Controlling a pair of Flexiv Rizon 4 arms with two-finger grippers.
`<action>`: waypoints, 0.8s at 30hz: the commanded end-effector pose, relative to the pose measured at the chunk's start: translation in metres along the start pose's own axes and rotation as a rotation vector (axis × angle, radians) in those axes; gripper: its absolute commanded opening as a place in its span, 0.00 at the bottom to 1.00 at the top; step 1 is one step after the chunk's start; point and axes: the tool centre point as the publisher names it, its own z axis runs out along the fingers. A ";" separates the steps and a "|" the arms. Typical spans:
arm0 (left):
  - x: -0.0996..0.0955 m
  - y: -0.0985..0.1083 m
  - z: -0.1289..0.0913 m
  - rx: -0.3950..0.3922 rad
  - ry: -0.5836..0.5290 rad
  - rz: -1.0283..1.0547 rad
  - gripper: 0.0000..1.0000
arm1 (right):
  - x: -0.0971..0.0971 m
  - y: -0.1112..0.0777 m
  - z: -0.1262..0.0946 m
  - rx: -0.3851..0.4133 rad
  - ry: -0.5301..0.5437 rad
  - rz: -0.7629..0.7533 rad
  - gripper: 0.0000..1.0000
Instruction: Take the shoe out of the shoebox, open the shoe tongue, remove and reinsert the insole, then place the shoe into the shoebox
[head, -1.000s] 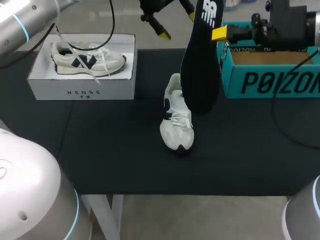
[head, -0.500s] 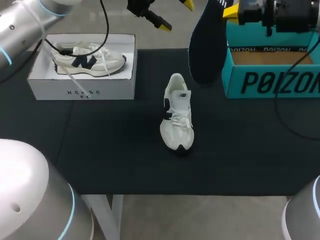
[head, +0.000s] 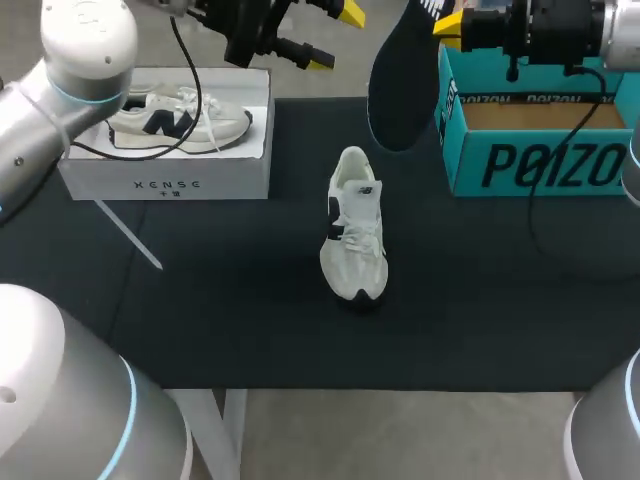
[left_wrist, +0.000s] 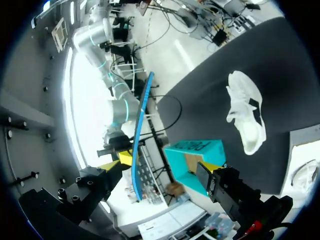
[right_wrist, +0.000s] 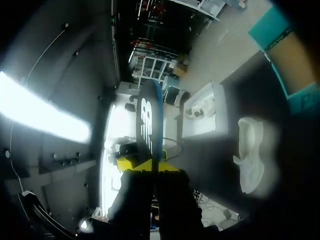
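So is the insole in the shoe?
No, out: the right gripper holds the insole up in the air, apart from the shoe.

A white box (head: 165, 185) on the black table (head: 250, 320) holds a sneaker (head: 225, 125).

1. Front half of mat (head: 250, 330): open L to R, room to sweep thru.
2. Shoe (head: 355, 225) sits mid-mat; you can pass on either side, between it and each box.
3. White box (head: 165, 180) blocks back-L; L cable (head: 200, 105) droops over it, and a thin white strip (head: 130, 236) slants in front.
4. Teal box (head: 540, 165) blocks back-R; R cable (head: 530, 215) hangs across its front.
5. Between boxes, above shoe's heel: insole (head: 403, 80) hangs pinched in R gripper (head: 450, 22); L gripper (head: 335, 37), fingers spread, is up beside it.
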 end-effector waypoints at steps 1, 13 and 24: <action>0.004 -0.007 0.004 -0.042 -0.129 -0.012 1.00 | 0.000 0.015 0.011 0.063 -0.047 0.003 0.00; -0.007 -0.010 0.018 -0.019 -0.274 -0.007 1.00 | -0.002 0.019 0.035 0.151 -0.115 0.031 0.00; 0.000 -0.010 0.035 -0.007 -0.394 -0.033 1.00 | -0.007 0.021 0.051 0.160 -0.145 0.046 0.00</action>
